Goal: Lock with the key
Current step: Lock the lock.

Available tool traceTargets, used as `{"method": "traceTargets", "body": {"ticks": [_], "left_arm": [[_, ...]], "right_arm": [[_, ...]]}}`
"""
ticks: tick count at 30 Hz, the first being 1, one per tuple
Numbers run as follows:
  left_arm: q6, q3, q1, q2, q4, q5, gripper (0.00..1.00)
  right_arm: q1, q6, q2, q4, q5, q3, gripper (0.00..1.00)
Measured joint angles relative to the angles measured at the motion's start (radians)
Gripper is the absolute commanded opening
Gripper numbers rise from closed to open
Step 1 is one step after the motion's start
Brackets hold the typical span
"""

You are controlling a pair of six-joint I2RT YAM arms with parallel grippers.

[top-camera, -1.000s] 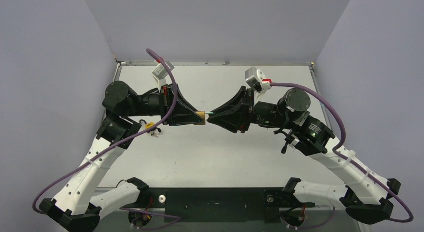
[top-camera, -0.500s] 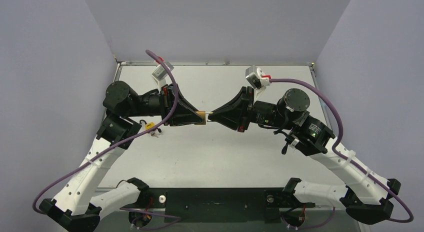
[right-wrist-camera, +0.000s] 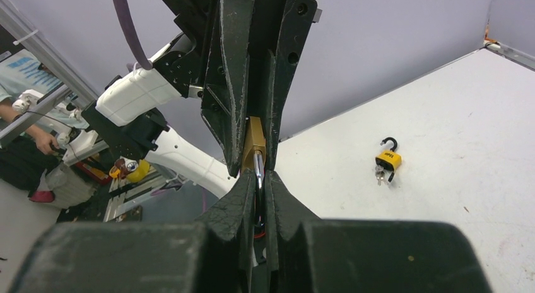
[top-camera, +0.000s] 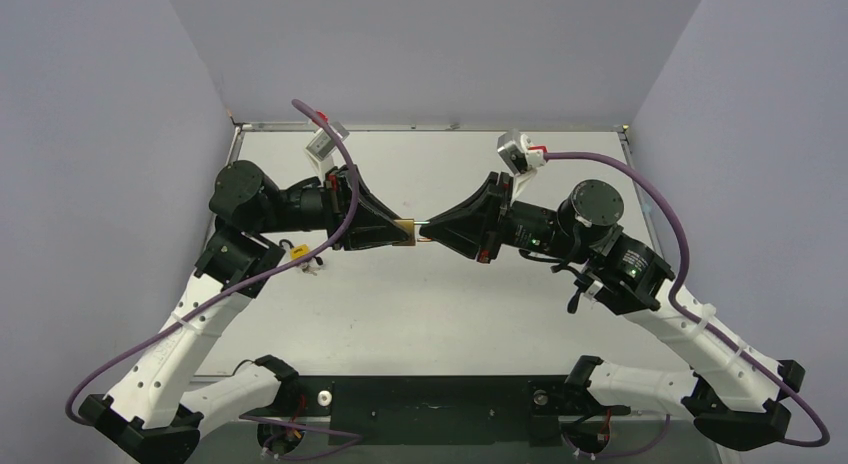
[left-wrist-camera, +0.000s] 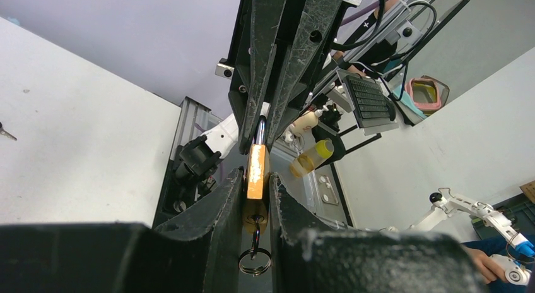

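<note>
A brass padlock [top-camera: 405, 227] hangs in the air between my two grippers at the table's middle. My left gripper [top-camera: 398, 230] is shut on the brass body [left-wrist-camera: 256, 172]. A key [left-wrist-camera: 256, 236] with a split ring sticks out of the keyhole behind the left fingers. My right gripper [top-camera: 430, 230] is shut on the silver shackle [right-wrist-camera: 258, 168], with the brass body [right-wrist-camera: 253, 136] just beyond its tips. In the left wrist view my left gripper [left-wrist-camera: 256, 179] faces the right fingers [left-wrist-camera: 277, 72], which pinch the shackle [left-wrist-camera: 260, 127]. My right gripper [right-wrist-camera: 258, 176] faces the left one tip to tip.
A second, yellow padlock [right-wrist-camera: 388, 159] with an open shackle and keys lies on the white table [top-camera: 420, 304], under the left arm in the top view [top-camera: 298, 251]. Purple cables loop over both arms. Grey walls enclose the table.
The two grippers still have the small gap between them; the right gripper moved slightly right, and its wrist turned a little. Both holds are unchanged.
</note>
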Motion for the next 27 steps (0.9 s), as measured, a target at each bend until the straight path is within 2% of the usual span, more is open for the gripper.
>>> {"method": "traceTargets", "body": {"ticks": [11, 22, 27], "left_arm": [[0.016, 0.005, -0.006, 0.001, -0.011, -0.023, 0.20], [0.019, 0.010, 0.002, -0.003, -0.035, -0.022, 0.22], [0.023, 0.018, 0.002, -0.008, -0.035, -0.022, 0.32]], "right_arm": [[-0.011, 0.019, -0.013, -0.006, 0.006, -0.006, 0.00], [-0.041, 0.020, -0.085, -0.002, 0.031, -0.008, 0.00], [-0.041, 0.021, -0.078, -0.002, 0.031, -0.008, 0.00]]}}
